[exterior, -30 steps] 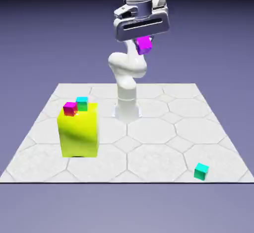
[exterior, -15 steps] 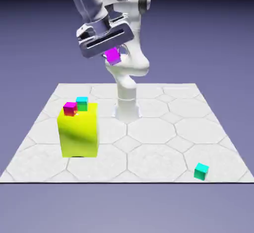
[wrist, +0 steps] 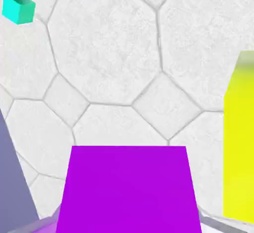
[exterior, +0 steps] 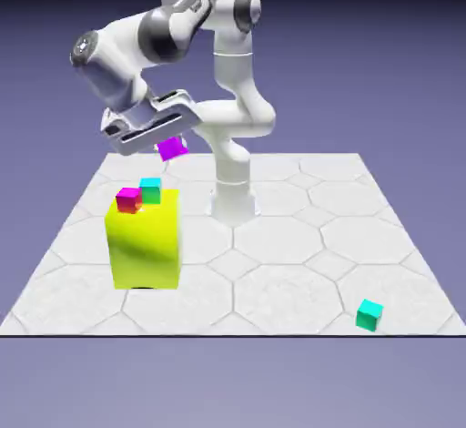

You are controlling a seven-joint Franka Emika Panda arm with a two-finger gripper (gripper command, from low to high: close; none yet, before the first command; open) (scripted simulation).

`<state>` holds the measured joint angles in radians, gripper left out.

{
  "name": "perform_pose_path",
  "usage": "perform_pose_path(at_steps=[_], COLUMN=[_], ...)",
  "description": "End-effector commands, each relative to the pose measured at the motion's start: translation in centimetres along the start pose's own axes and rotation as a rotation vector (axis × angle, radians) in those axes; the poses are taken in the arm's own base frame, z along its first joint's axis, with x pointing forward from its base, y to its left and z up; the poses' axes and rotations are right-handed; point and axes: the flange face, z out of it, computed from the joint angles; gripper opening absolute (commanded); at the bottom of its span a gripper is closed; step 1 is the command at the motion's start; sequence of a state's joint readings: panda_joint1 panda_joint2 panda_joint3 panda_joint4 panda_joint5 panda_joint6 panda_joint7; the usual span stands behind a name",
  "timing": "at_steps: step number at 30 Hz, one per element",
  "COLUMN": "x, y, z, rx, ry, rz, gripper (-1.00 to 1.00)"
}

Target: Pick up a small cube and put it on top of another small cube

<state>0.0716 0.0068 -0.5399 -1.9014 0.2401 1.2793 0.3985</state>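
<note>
In the exterior view, the claw (exterior: 171, 146) is tilted and pinches the purple-violet cube (exterior: 172, 148) in the air, higher than the yellow block (exterior: 146, 242) and toward the exterior view's right of its top. On the yellow block sit a magenta cube (exterior: 128, 200) and, just beside it, a teal-green cube (exterior: 150, 190). Another teal cube (exterior: 369, 315) lies on the table (exterior: 278, 276), well apart from the yellow block. In the hand view, the purple-violet cube fills the bottom middle between the fingertips (wrist: 225, 225), with the yellow block at the right edge.
</note>
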Motion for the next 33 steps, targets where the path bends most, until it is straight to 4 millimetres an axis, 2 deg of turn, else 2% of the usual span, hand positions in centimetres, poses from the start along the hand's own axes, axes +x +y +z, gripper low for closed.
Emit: perform_pose_path(at_steps=[1, 7, 13, 19, 27, 33], x=[0.6, 3.6, 5.3, 5.7, 4.5, 6.7], y=[0.3, 2.4, 4.6, 6.9, 9.1, 10.0], z=[0.4, 2.4, 3.6, 3.9, 2.9, 5.7], rx=[-0.011, -0.070, -0.134, -0.195, -0.250, -0.257], ry=[-0.010, -0.060, -0.083, -0.077, -0.036, -0.097], rz=[0.017, 0.132, 0.254, 0.379, 0.513, 0.516], gripper=[-1.00, -1.00, -1.00, -1.00, -1.00, -1.00])
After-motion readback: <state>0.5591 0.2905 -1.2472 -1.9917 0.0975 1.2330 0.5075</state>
